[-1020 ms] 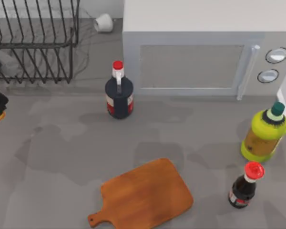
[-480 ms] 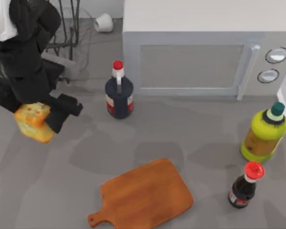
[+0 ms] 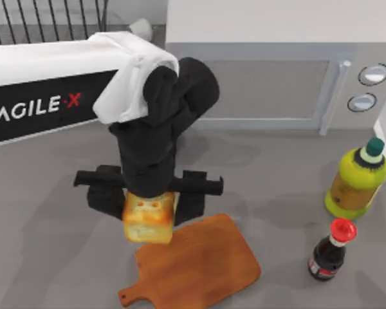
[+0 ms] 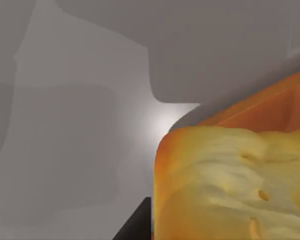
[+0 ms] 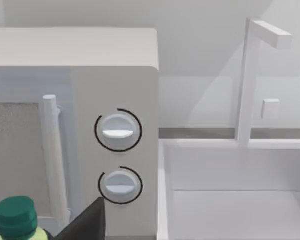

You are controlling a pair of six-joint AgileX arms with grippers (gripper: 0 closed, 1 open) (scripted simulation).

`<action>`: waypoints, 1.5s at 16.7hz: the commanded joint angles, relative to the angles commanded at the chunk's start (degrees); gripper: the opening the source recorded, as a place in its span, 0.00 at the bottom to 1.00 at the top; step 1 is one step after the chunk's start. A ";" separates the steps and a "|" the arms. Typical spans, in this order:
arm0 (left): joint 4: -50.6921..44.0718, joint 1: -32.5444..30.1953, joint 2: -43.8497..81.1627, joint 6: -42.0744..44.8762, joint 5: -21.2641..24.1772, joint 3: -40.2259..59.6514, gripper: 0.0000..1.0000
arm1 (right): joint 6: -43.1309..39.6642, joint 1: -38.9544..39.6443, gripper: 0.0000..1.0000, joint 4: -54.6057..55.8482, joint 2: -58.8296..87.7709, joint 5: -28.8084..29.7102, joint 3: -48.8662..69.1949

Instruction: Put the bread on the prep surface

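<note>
The bread point(image 3: 149, 220), a pale yellow chunk with golden crust, hangs in my left gripper point(image 3: 148, 205), which is shut on it. The chunk is above the far left corner of the prep surface point(image 3: 202, 267), a reddish-brown cutting board with its handle toward the front left. In the left wrist view the bread point(image 4: 235, 185) is close up, with the board's orange edge point(image 4: 270, 107) just behind it and grey countertop beside it. My right arm is parked at the right, its wrist camera facing the microwave's knobs point(image 5: 118, 131).
A white microwave point(image 3: 270, 71) stands at the back. A yellow-green bottle point(image 3: 358, 180) and a small dark bottle with a red cap point(image 3: 329, 250) stand right of the board. A wire rack point(image 3: 45, 19) is at the back left. Grey counter lies left of the board.
My left arm has swung from the left side toward the middle, carrying the bread to the board's far left corner. It now covers the dark bottle in front of the microwave.
</note>
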 joint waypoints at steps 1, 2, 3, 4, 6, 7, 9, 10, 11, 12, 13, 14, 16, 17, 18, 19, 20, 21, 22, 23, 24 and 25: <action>0.52 -2.46 -0.32 -3.92 -0.04 -0.44 0.00 | 0.00 0.00 1.00 0.00 0.00 0.00 0.00; 1.04 -4.66 -0.67 -7.24 -0.10 -0.85 0.00 | 0.00 0.00 1.00 0.00 0.00 0.00 0.00; 1.53 -6.58 -1.03 -9.96 -0.17 -1.22 0.00 | 0.00 0.00 1.00 0.00 0.00 0.00 0.00; 1.95 -8.08 -1.38 -12.01 -0.24 -1.54 0.00 | 0.00 0.00 1.00 0.00 0.00 0.00 0.00; 2.50 -9.76 -1.86 -14.30 -0.34 -1.96 0.00 | 0.00 0.00 1.00 0.00 0.00 0.00 0.00; 2.56 -9.95 -1.92 -14.55 -0.36 -2.02 0.00 | 0.00 0.00 1.00 0.00 0.00 0.00 0.00; 2.56 -9.95 -1.92 -14.55 -0.36 -2.02 0.00 | 0.00 0.00 1.00 0.00 0.00 0.00 0.00; 2.56 -9.95 -1.92 -14.55 -0.36 -2.02 0.00 | 0.00 0.00 1.00 0.00 0.00 0.00 0.00; 2.45 -9.71 -1.69 -14.39 -0.33 -1.86 0.00 | 0.00 0.00 1.00 0.00 0.00 0.00 0.00; 2.56 -9.69 -1.65 -14.43 -0.35 -1.92 0.00 | 0.00 0.00 1.00 0.00 0.00 0.00 0.00; 3.03 -9.61 -1.48 -14.54 -0.39 -2.18 0.00 | 0.00 0.00 1.00 0.00 0.00 0.00 0.00; 3.79 -9.52 -1.24 -14.64 -0.41 -2.67 0.00 | 0.00 0.00 1.00 0.00 0.00 0.00 0.00; 5.99 -9.49 -0.68 -14.64 -0.43 -4.11 0.00 | 0.00 0.00 1.00 0.00 0.00 0.00 0.00; 7.25 -9.57 -0.40 -14.57 -0.41 -4.87 0.00 | 0.00 0.00 1.00 0.00 0.00 0.00 0.00; 8.51 -9.67 -0.12 -14.51 -0.37 -5.63 0.00 | 0.00 0.00 1.00 0.00 0.00 0.00 0.00; 9.69 -9.77 0.24 -14.46 -0.33 -6.40 0.00 | 0.00 0.00 1.00 0.00 0.00 0.00 0.00; 10.77 -9.85 0.65 -14.44 -0.31 -7.13 0.00 | 0.00 0.00 1.00 0.00 0.00 0.00 0.00; 11.65 -9.87 1.01 -14.43 -0.32 -7.75 0.00 | 0.00 0.00 1.00 0.00 0.00 0.00 0.00; 12.19 -9.86 1.33 -14.42 -0.33 -8.22 0.00 | 0.00 0.00 1.00 0.00 0.00 0.00 0.00; 12.34 -9.86 1.47 -14.41 -0.34 -8.41 0.00 | 0.00 0.00 1.00 0.00 0.00 0.00 0.00; 12.34 -9.86 1.47 -14.41 -0.34 -8.41 0.00 | 0.00 0.00 1.00 0.00 0.00 0.00 0.00; 12.34 -9.86 1.47 -14.41 -0.34 -8.41 0.00 | 0.00 0.00 1.00 0.00 0.00 0.00 0.00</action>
